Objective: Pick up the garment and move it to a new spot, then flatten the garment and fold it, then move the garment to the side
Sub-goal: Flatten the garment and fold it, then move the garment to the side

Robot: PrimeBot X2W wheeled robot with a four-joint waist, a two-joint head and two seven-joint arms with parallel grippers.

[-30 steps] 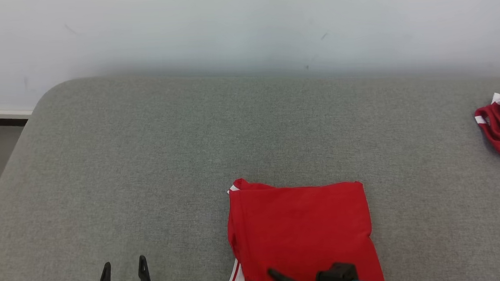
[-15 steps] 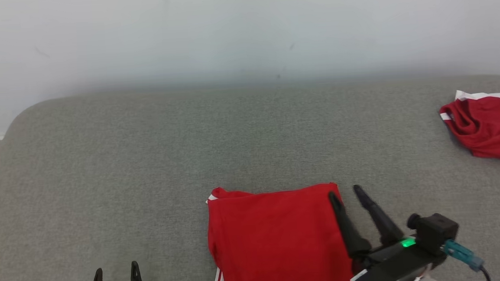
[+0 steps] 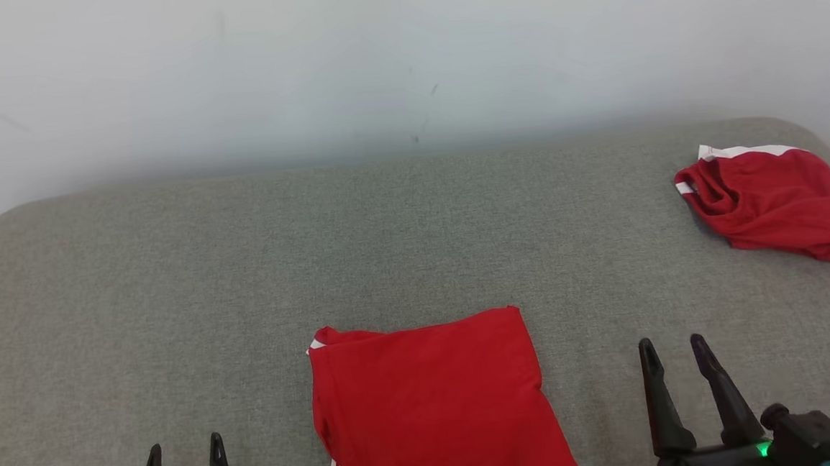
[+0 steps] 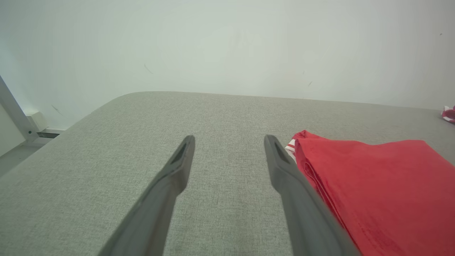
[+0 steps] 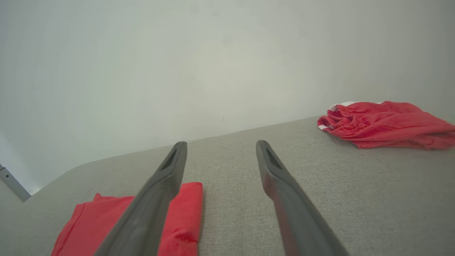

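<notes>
Two hands in shot, anyone see what they're doing? (foldfan)

Both spread wide, holding nothing. Left hand [image 3: 184, 445] sits low on the left over the grey cushion [image 3: 173, 276], right hand [image 3: 671, 342] low on the right. (gus)

ok, and the garment [image 3: 432, 401]? (foldfan)

Folded into a neat red square, flat on the cushion, between the hands and touching neither. White stripes peek out along its left edge. In the left wrist view it lies just right of the fingers. There's also a crumpled red heap [image 3: 770, 200] well apart, far right near the wall [image 3: 375, 48]. (gus)
</notes>
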